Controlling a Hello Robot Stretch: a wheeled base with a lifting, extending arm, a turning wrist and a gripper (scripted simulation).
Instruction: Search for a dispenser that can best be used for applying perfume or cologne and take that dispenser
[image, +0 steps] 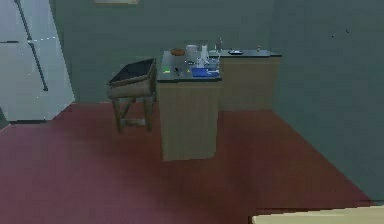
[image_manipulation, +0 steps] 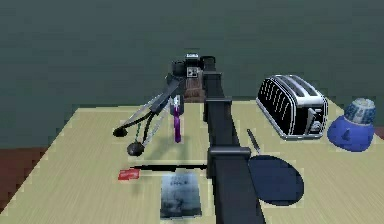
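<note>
**On the pale wooden tabletop: dark two-fingered gripper beside a slim purple bottle**

The dark square arm bar crosses the tabletop. A ribbed chrome toaster stands to its right, with a dark blue oval plate nearer. The bottle is upright, just beside the gripper. Whether the gripper holds anything, I cannot tell.
</note>
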